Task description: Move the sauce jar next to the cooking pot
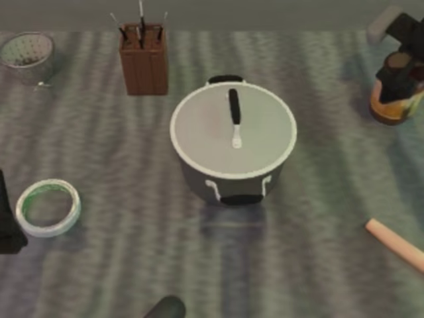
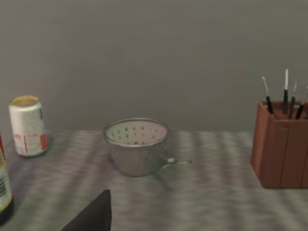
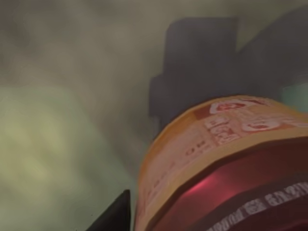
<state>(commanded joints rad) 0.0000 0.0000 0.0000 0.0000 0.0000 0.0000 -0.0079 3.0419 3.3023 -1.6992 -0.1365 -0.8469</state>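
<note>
The cooking pot (image 1: pixel 232 142), grey with a pale white-rimmed lid and black handles, stands at the table's middle. Far to its right, at the back right corner, the sauce jar (image 1: pixel 391 103) with its orange-yellow label hangs tilted in my right gripper (image 1: pixel 400 69), which is shut on it near the dark lid. In the right wrist view the sauce jar (image 3: pixel 226 163) fills the lower right of the picture, a black fingertip (image 3: pixel 118 216) close by its side and a dark shape beyond. My left gripper (image 1: pixel 6 222) is parked at the left edge, open, holding nothing.
A brown ribbed holder (image 1: pixel 143 63) with sticks stands behind the pot to the left. A perforated metal cup (image 1: pixel 28 56) is at the back left, a tape roll (image 1: pixel 48 207) at the left, a pink stick (image 1: pixel 397 244) at the right edge. The left wrist view also shows a drinks can (image 2: pixel 28 126).
</note>
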